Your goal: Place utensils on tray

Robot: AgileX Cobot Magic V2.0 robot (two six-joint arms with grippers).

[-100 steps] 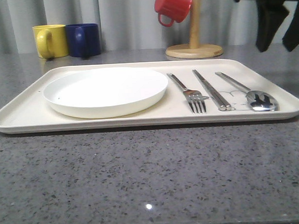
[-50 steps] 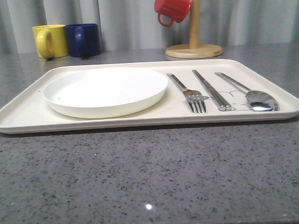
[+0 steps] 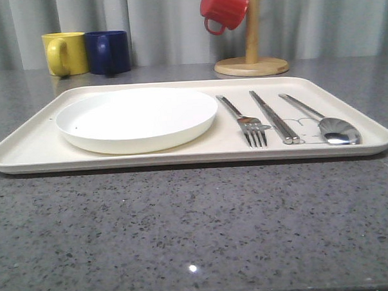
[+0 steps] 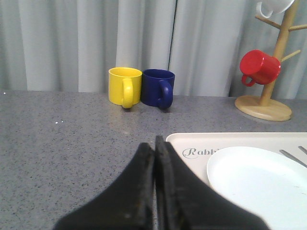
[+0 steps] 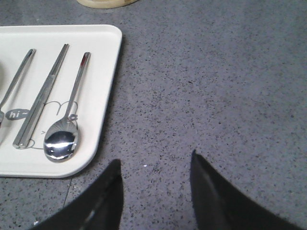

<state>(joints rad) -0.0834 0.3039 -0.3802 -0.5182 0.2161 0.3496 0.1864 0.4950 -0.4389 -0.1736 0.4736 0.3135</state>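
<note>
The cream tray (image 3: 27,149) lies across the grey table. On its right part rest the fork (image 3: 244,121), the chopsticks (image 3: 274,116) and the spoon (image 3: 322,120), side by side and parallel. In the right wrist view the spoon (image 5: 67,122) and chopsticks (image 5: 43,96) lie on the tray (image 5: 103,96); my right gripper (image 5: 156,163) hangs open over bare table just beside the tray's corner, holding nothing. My left gripper (image 4: 155,143) is shut and empty, above the table at the tray's (image 4: 192,141) corner marked "Rabbit".
A round white plate (image 3: 137,118) fills the tray's left half. A yellow mug (image 3: 66,53) and a blue mug (image 3: 107,52) stand at the back left. A wooden mug tree (image 3: 252,59) with a red mug (image 3: 225,9) stands at the back.
A second ago my right gripper hung dark at the front view's top right; it has since left that view. The utensils and tray have not moved.
</note>
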